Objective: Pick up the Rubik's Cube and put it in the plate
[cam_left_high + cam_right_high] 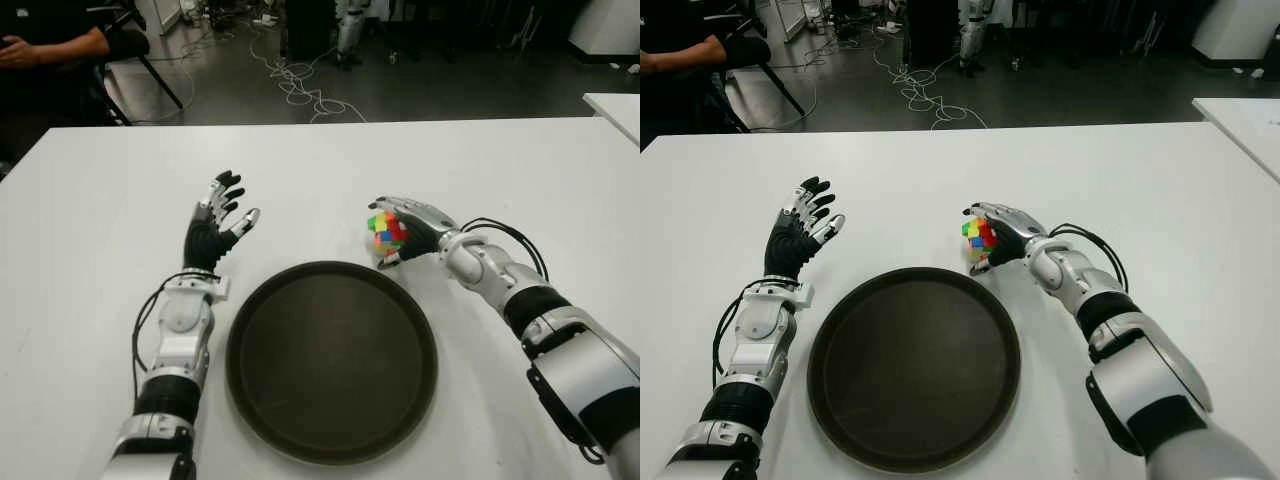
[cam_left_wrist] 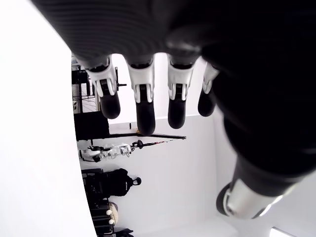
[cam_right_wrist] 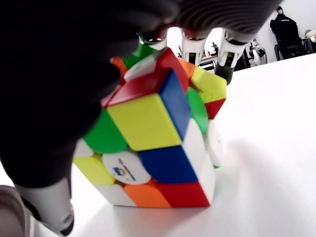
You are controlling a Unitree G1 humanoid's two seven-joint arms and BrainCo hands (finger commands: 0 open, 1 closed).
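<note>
The Rubik's Cube (image 1: 386, 233) shows just beyond the far right rim of the round dark plate (image 1: 331, 358), with my right hand (image 1: 405, 230) curled around it. In the right wrist view the cube (image 3: 158, 143) fills the picture, a corner close to the white table (image 3: 266, 168), with fingers over its top and the thumb at its side. It touches the table. My left hand (image 1: 215, 228) shows to the left of the plate, fingers spread upward and holding nothing; its fingers (image 2: 143, 101) show extended in the left wrist view.
The white table (image 1: 110, 220) stretches wide on all sides. A second white table's corner (image 1: 618, 108) lies at the far right. A seated person's arm (image 1: 50, 45) shows at the far left, with cables (image 1: 300, 85) on the floor beyond the table.
</note>
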